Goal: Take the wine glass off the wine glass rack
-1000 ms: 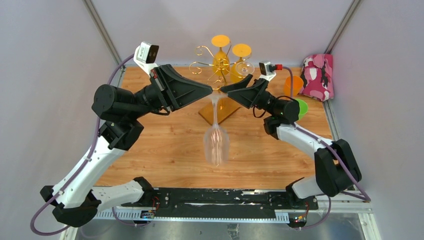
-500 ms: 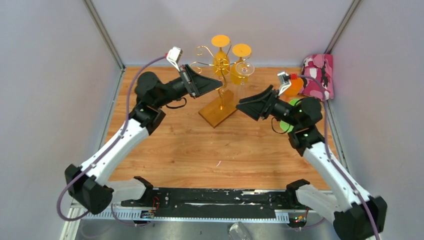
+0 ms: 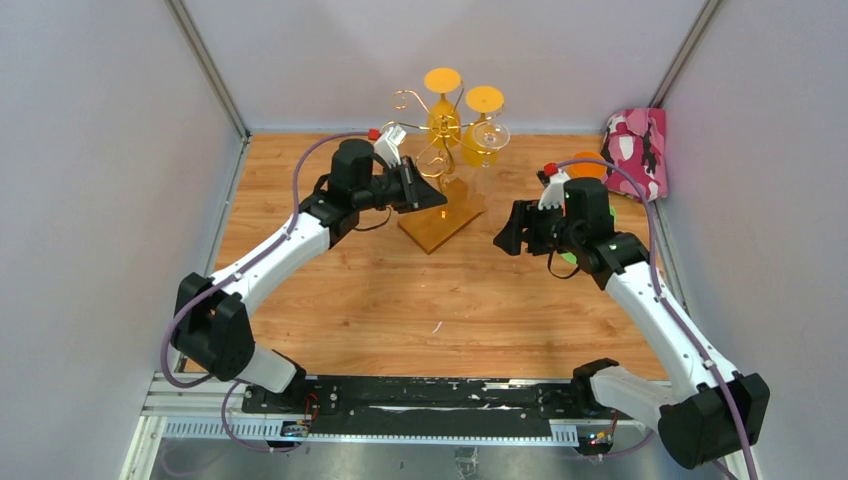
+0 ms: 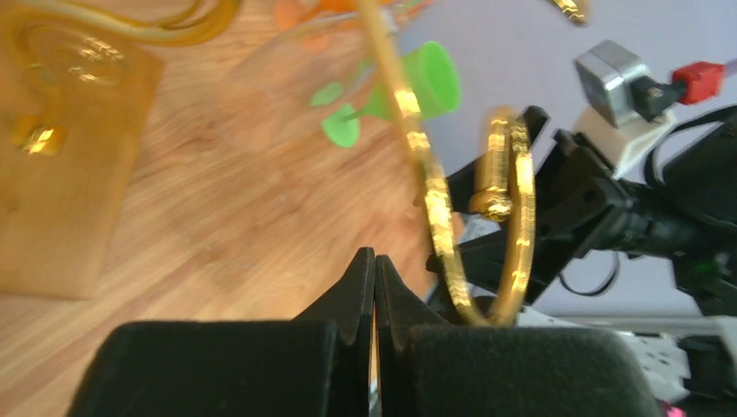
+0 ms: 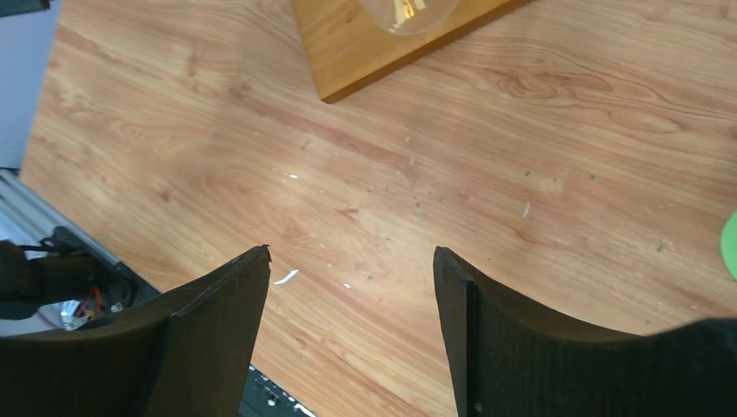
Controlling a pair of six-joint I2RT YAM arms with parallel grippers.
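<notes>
We see left fingers point(image 4: 352, 291) pinched shut on nothing, just beside the wine glass rack point(image 3: 445, 226) wire; right fingers point(image 5: 230, 291) spread wide above the counter point(image 5: 452, 174).

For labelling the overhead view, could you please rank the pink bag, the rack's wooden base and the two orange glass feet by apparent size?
1. pink bag
2. wooden base, partly hidden by the left gripper
3. orange glass feet, which look alike
</notes>
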